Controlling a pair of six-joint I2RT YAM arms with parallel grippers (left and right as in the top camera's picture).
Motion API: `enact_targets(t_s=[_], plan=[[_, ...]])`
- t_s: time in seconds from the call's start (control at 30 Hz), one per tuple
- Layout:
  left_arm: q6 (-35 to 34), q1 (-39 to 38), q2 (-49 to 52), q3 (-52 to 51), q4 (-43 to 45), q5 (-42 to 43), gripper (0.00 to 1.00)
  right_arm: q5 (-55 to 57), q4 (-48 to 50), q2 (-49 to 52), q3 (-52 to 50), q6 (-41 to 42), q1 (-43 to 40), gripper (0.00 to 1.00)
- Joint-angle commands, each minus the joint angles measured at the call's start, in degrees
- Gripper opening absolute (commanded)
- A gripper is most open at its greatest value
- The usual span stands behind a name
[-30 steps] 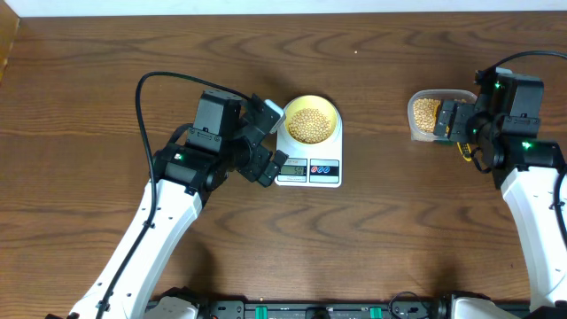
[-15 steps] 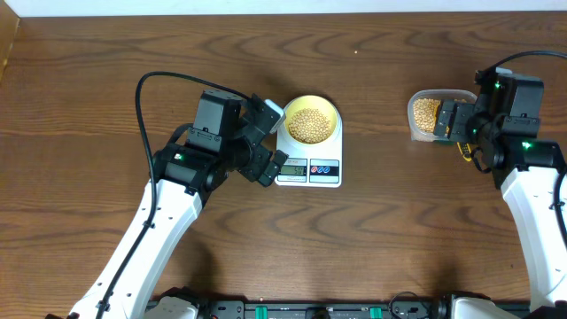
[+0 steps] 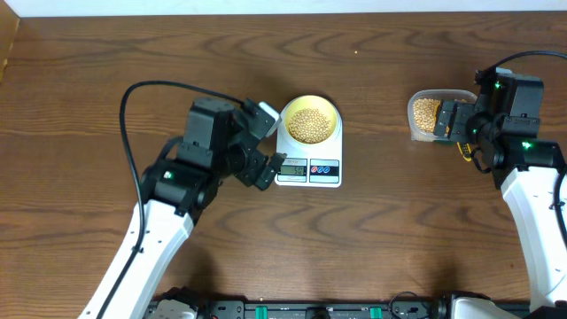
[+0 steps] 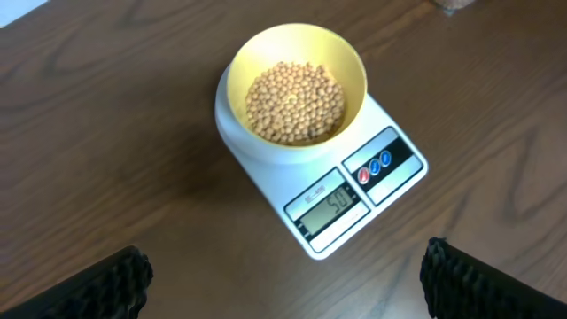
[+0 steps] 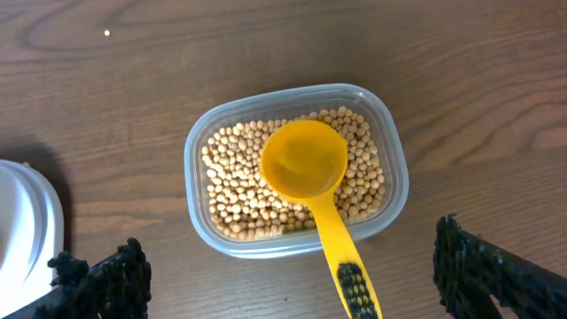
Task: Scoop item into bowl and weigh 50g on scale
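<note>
A small pale yellow bowl stands upright on one end of the white, flat scale. It is partly filled with a heap of small round tan beans. The scale's grey display and buttons lie uncovered along the opposite edge.

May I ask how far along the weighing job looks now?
Done: the bowl sits on the scale, filled with soybeans, and the display appears to read 50. In hand: nothing; the left gripper and right gripper are open, and the yellow scoop lies empty in the clear container. Left: seemingly nothing.
</note>
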Motion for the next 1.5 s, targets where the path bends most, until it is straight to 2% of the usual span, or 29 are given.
enact_targets(t_s=[0.0,0.3,0.57,0.83,1.13,1.47], plan=[[0.1,0.2,-3.7,-3.6,3.6,-3.0,0.99,-0.1,0.0,-0.7,0.4,-0.7,0.2,0.99],[-7.0,0.3,-14.2,-13.8,15.1,-11.5,0.99,-0.1,0.0,-0.7,0.4,-0.7,0.2,0.99],[-9.6,0.4,-22.8,-27.3,32.8,-18.8,0.99,-0.1,-0.1,-0.7,0.4,-0.7,0.2,0.99],[-15.0,3.3,-31.5,-41.2,47.5,-19.1,0.99,-0.1,-0.1,-0.7,0.4,-0.7,0.2,0.99],[-16.1,5.6,-42.9,-50.6,54.8,-19.1,0.99,-0.1,-0.1,-0.7,0.4,-0.7,0.2,0.99],[-18.0,9.8,-53.0,-56.7,54.9,-18.5,0.99,-0.1,-0.1,-0.7,0.4,-0.7,0.2,0.99]])
